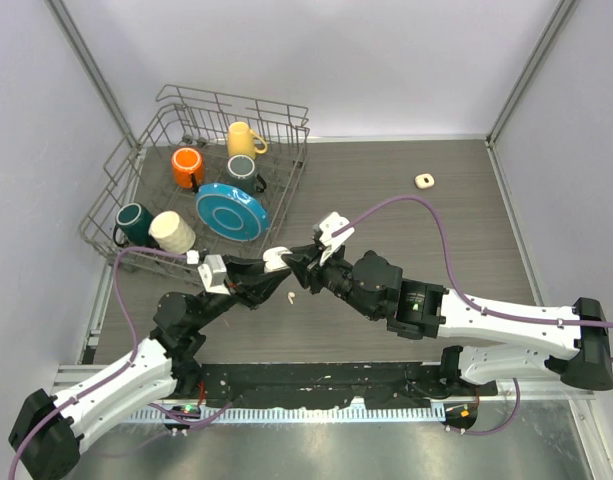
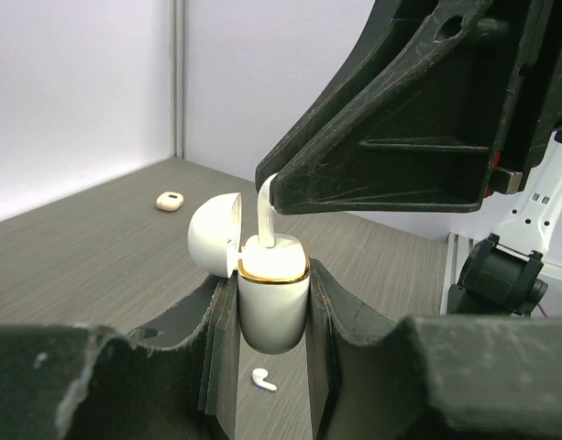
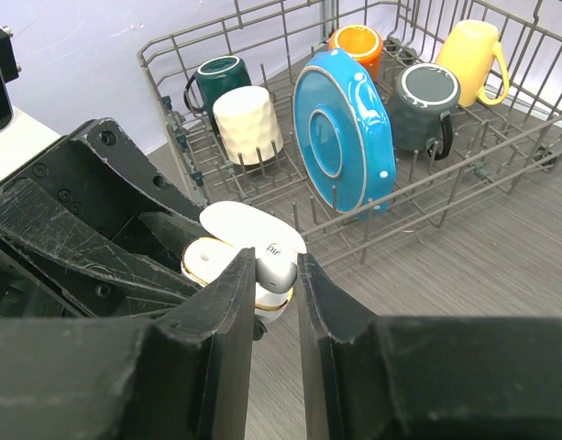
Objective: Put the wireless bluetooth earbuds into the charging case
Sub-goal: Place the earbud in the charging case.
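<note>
step in hand: seating an earbud, mid-insertion. left gripper [image 2: 271, 307] is clamped on the body of the charging case [image 2: 273, 321], holding it upright w/ the lid [image 2: 214, 234] flipped back toward the left of the left wrist view. right gripper [image 3: 276, 268] is pressed together on the head of an earbud [image 2: 265, 220]. the stem points down and its lower end is already at or inside the case mouth. we can't tell how deep it sits, since the gold rim hides the tip. in the top view both claws meet at centre frame, just below the dish rack [image 1: 286, 130] corner. the other socket looks vacant from the right wrist view, but we're not sure. a spare earbud [image 2: 262, 380] lies loose on the table [image 1: 406, 230], lower centre of the left wrist view, directly under the raised case. a small cream item [image 1: 424, 181] sits well apart at upper right of the top view; id unclear. our read: task is early-to-mid, w/ one bud going in and at least one more to fetch. next move prob needs a straight push down along the stem axis w/ the case kept steady, then release only once the head sits flush. risks: a tilted stem could jam on the rim, and the bud could pop out when the jaws part.
</note>
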`<control>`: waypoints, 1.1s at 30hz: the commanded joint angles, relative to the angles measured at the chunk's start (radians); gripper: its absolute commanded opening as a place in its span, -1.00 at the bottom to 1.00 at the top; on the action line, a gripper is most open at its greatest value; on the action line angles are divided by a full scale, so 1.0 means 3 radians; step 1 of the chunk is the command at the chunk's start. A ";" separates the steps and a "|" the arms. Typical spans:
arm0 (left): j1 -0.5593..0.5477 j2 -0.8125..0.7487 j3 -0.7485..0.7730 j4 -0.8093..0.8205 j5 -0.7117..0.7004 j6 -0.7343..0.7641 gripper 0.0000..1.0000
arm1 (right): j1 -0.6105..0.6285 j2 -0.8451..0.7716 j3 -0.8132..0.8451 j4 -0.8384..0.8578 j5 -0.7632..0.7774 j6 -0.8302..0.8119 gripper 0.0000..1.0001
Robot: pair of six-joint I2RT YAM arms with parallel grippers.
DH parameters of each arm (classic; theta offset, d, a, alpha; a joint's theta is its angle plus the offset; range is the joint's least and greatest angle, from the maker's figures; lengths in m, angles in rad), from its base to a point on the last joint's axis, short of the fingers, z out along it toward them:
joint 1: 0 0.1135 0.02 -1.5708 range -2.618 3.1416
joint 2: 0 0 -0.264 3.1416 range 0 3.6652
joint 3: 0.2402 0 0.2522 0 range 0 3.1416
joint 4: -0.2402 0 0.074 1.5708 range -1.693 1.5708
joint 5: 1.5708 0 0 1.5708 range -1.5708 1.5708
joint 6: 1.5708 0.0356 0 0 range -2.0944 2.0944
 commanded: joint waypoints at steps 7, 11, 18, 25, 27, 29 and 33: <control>0.0013 -0.0017 0.0065 0.0362 -0.0125 0.0109 -1.00 | 0.0051 -0.0003 -0.0003 -0.0044 -0.0185 0.0107 -0.99; 0.0008 -0.0022 0.0065 0.0367 -0.0012 0.0109 -1.00 | 0.0057 0.0038 0.0042 -0.0044 -0.0174 0.0097 -0.98; 0.0008 -0.0103 0.0116 0.0234 0.0029 0.0206 -1.00 | 0.0057 0.0120 0.0155 -0.0207 -0.0307 0.0051 -0.98; 0.0008 -0.0063 0.0173 0.0157 0.0095 0.0242 -1.00 | 0.0057 0.0171 0.0232 -0.0330 -0.0389 0.0041 -0.88; 0.0013 -0.0058 0.0173 0.0157 0.0106 0.0247 -1.00 | 0.0051 0.0171 0.0242 -0.0330 -0.0399 0.0056 -0.76; 0.0008 -0.0052 0.0173 0.0162 0.0106 0.0247 -1.00 | 0.0057 0.0156 0.0272 -0.0340 -0.0410 0.0097 -0.58; 0.0008 -0.0047 0.0163 0.0157 0.0101 0.0252 -1.00 | 0.0051 0.0105 0.0365 -0.0346 -0.0430 0.0286 0.21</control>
